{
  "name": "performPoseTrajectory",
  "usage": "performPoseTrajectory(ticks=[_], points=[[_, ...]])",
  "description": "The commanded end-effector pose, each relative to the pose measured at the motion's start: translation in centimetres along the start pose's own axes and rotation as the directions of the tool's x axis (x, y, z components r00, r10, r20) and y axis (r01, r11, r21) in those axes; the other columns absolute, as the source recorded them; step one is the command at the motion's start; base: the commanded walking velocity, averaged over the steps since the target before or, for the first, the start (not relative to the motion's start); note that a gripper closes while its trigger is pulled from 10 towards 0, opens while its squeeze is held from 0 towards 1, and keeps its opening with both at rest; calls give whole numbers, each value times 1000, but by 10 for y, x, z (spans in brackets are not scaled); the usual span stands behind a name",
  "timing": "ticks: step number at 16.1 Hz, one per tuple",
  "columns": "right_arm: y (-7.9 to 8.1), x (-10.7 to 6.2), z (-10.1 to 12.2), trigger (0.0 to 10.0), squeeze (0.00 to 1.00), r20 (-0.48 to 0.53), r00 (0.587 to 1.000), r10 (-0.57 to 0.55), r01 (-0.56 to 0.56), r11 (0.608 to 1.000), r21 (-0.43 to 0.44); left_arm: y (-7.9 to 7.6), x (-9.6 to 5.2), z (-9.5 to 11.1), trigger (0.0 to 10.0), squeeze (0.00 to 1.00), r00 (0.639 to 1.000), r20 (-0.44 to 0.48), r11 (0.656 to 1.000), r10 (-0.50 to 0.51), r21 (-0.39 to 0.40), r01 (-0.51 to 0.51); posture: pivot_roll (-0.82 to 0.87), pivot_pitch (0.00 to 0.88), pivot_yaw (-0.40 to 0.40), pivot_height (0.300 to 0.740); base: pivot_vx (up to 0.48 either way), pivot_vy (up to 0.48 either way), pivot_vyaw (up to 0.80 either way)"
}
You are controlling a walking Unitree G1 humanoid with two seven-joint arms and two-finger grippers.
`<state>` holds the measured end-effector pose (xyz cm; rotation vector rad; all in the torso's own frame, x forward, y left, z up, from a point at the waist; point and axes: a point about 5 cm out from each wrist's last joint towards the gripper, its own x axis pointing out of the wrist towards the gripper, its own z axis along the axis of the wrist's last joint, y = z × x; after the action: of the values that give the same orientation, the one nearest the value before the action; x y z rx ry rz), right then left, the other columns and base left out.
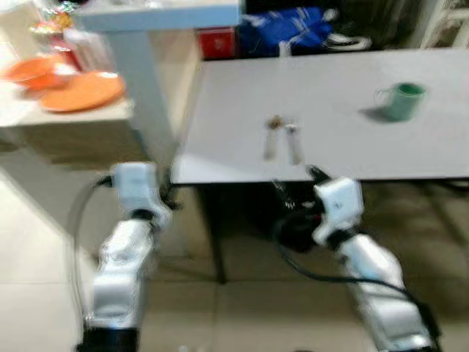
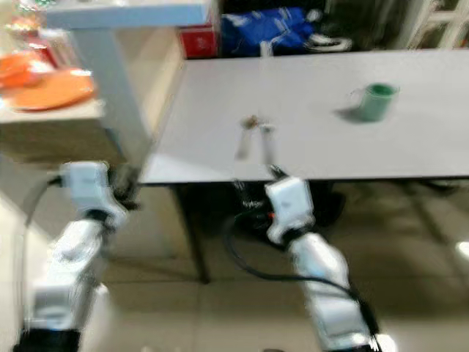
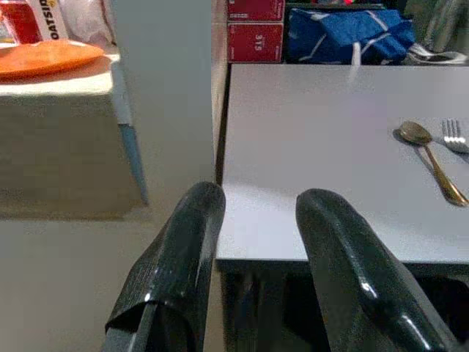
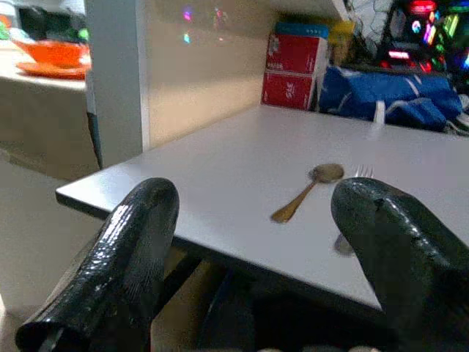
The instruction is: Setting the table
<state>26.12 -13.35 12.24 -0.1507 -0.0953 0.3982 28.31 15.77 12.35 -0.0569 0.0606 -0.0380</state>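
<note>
Black fingers of left gripper (image 3: 253, 257) and right gripper (image 4: 253, 249) spread apart, holding nothing.

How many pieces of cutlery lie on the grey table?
2. A gold spoon and a fork lie side by side near the table's front edge, just beyond the right gripper. The green mug stands farther back to the right.

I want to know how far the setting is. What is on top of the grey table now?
On the grey table lie a spoon and a fork side by side near the front edge, and a green mug stands farther right. No plate there.
</note>
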Motion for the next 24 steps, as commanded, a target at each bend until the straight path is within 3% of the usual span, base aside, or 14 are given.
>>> performPoseTrajectory(ticks=[1,6,10,13,14,20,22,24], points=[[6,4,6,10000,0,31,999,15,-16,1000,9,8,3,4,10000,0,999,7,999,31,15,-31,-169,0,82,740,0,480,0],[5,2,7,10000,0,32,999,21,-22,1000,15,3,8,7,10000,0,1000,14,999,-24,-37,25,-175,0,76,740,0,480,0],[6,0,6,10000,0,32,999,27,-27,999,19,2,7,6,10000,0,1000,14,999,-19,-29,19,-169,0,76,740,0,480,0],[8,-1,4,10000,0,27,999,35,-36,999,23,4,7,3,10000,0,1000,2,1000,2,23,-2,-165,0,75,740,0,480,0],[9,-1,4,10000,0,24,999,41,-42,999,22,6,7,3,10000,0,1000,7,998,22,56,-22,-163,0,75,740,0,0,0],[4,-1,5,10000,0,41,999,22,-21,1000,-16,4,8,8,10000,0,999,40,999,10,42,-12,-164,0,70,740,294,0,0],[-8,6,5,10000,0,39,997,-72,75,992,-100,1,7,14,10000,0,997,74,999,-7,38,4,-158,0,69,740,450,0,0],[-10,10,3,10000,0,28,995,-97,100,989,-108,-1,9,20,10000,0,995,98,999,-18,44,14,-151,0,70,740,450,0,0]])
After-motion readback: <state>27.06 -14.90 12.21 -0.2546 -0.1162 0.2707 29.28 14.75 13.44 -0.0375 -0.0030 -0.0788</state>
